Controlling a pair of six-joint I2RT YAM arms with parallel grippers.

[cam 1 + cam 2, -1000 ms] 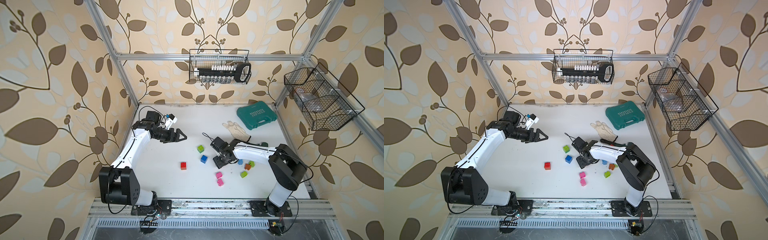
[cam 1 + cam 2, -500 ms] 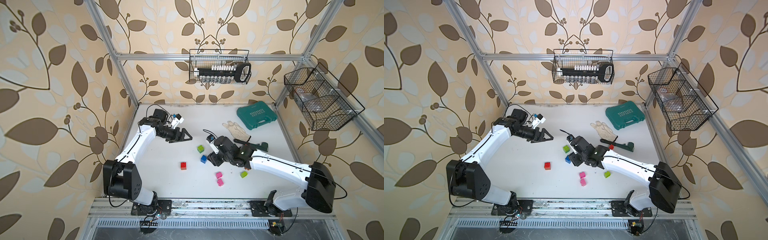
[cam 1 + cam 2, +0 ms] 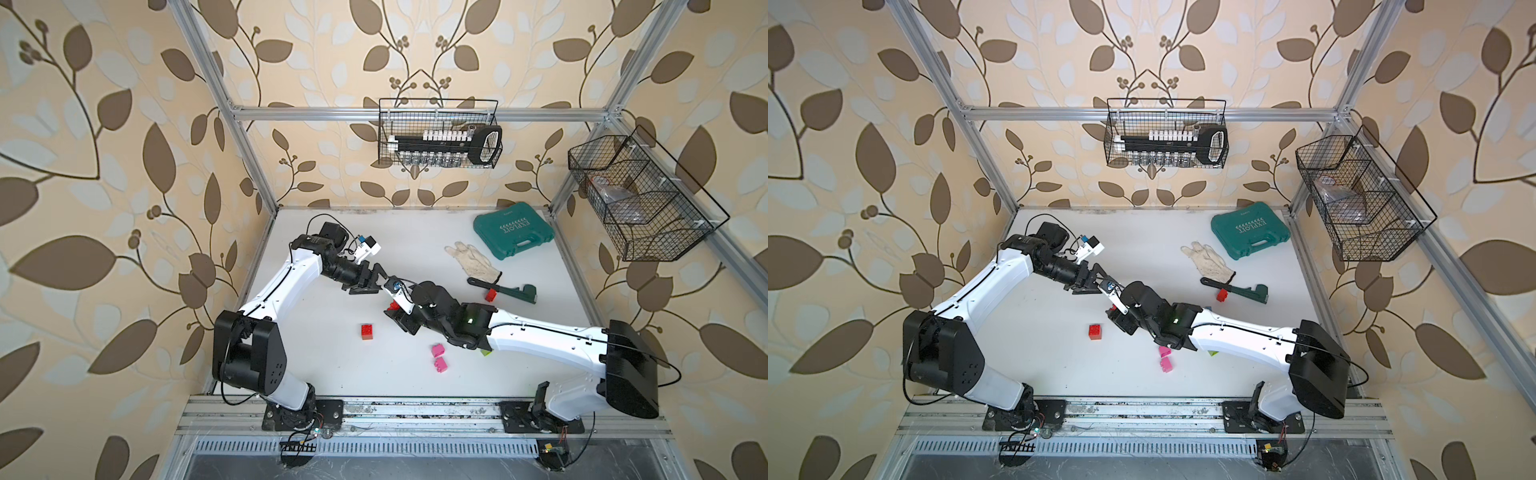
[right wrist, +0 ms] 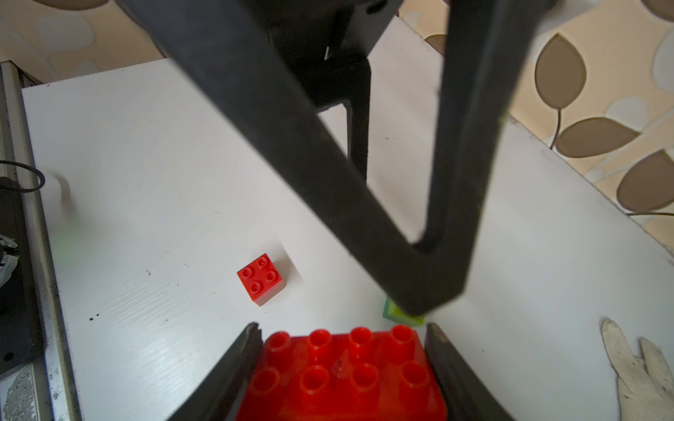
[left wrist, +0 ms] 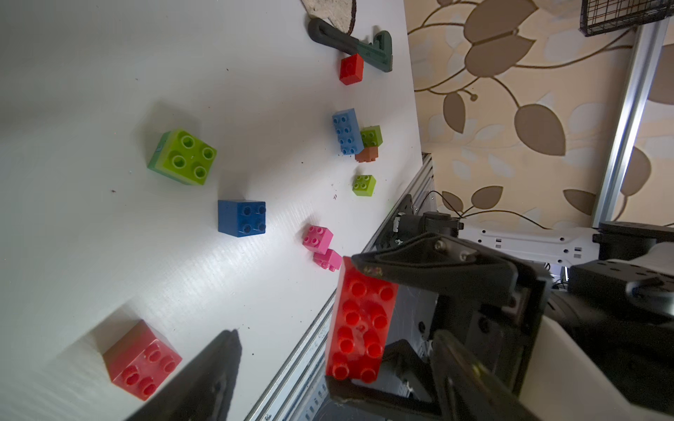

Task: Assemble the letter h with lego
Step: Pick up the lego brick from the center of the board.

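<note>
My right gripper (image 4: 343,364) is shut on a long red lego brick (image 4: 343,375) with eight studs, one finger on each end, and holds it above the table's middle (image 3: 393,306). My left gripper (image 3: 380,282) is open right next to it. In the left wrist view the held brick (image 5: 361,324) lies between the left gripper's spread fingers (image 5: 208,375). A red cube (image 3: 366,331) sits on the table just left of the grippers. Two pink bricks (image 3: 438,357) lie nearer the front. The left wrist view also shows a lime cube (image 5: 182,156), a blue cube (image 5: 241,218) and a light blue brick (image 5: 347,131).
A teal case (image 3: 513,230), a white glove (image 3: 473,259) and a dark wrench (image 3: 505,287) with a red brick (image 3: 491,294) beside it lie at the back right. Wire baskets (image 3: 440,133) hang on the walls. The right arm hides several bricks in both top views.
The right arm has stretched leftward from the brick cluster to the middle, carrying the red brick. The left arm has swung right to meet it, its jaws narrowing slightly.
</note>
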